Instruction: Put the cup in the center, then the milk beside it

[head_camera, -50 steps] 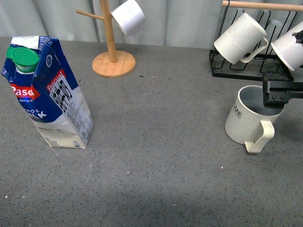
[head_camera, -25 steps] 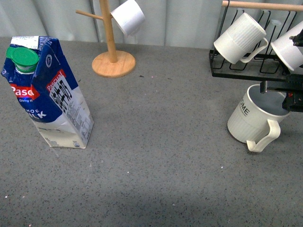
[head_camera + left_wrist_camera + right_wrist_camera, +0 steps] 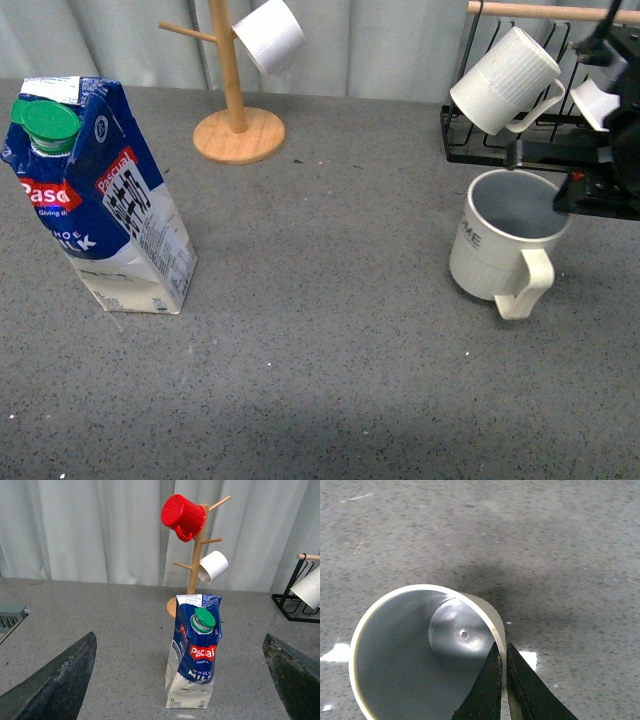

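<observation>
Rim of the cup (image 3: 500, 245) sits clamped between the right tool's (image 3: 503, 677) fingers (image 3: 489, 685), one inside, one outside, cup seemingly tilted.

Right pincer (image 3: 502, 652) tight on the cup (image 3: 490, 265) rim, left pincer (image 3: 178, 635) wide apart.

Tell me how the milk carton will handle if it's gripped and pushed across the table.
The milk carton is tall on a narrow base and seems to lean, so a high push would probably tip it. Its lower walls look creased and bulged, so it likely gives under a hard squeeze.
</observation>
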Motion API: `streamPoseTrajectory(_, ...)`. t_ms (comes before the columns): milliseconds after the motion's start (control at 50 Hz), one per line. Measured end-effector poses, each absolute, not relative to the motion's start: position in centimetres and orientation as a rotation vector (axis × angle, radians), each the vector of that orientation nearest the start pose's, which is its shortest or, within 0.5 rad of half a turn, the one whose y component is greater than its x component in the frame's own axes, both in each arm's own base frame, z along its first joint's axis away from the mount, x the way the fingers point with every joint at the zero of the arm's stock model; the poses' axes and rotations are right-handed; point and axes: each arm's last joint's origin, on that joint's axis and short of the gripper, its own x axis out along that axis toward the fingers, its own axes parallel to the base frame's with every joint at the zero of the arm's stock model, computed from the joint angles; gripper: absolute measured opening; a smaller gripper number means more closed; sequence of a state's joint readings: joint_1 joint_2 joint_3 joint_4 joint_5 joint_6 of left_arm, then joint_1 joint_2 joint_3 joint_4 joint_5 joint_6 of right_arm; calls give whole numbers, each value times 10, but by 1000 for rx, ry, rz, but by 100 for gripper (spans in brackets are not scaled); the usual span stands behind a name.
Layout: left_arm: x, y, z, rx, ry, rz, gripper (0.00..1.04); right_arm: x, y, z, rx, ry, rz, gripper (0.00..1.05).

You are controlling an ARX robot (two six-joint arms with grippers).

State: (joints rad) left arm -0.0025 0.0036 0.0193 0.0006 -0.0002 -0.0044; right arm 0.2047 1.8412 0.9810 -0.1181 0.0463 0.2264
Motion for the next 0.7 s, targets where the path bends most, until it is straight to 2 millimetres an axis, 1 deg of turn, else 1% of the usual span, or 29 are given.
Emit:
streamPoseTrajectory(100, 97, 0, 170, -4, -16, -2, 98, 341, 101, 134, 89, 975, 105, 1)
streamPoseTrajectory(200, 97, 0, 170, -4, -17, -2, 98, 342, 121, 132, 92, 973, 155, 1)
streamPoseTrajectory(340, 97, 0, 170, -4, -16, -2, 98, 346, 142, 125, 68, 977, 187, 1)
streamPoseTrajectory(440, 97, 0, 170, -4, -16, -2, 98, 352, 147, 119, 60, 984, 172, 1)
streamPoseTrajectory(700, 97, 0, 170, -4, -16, -2, 98, 360, 151, 114, 47, 997, 157, 1)
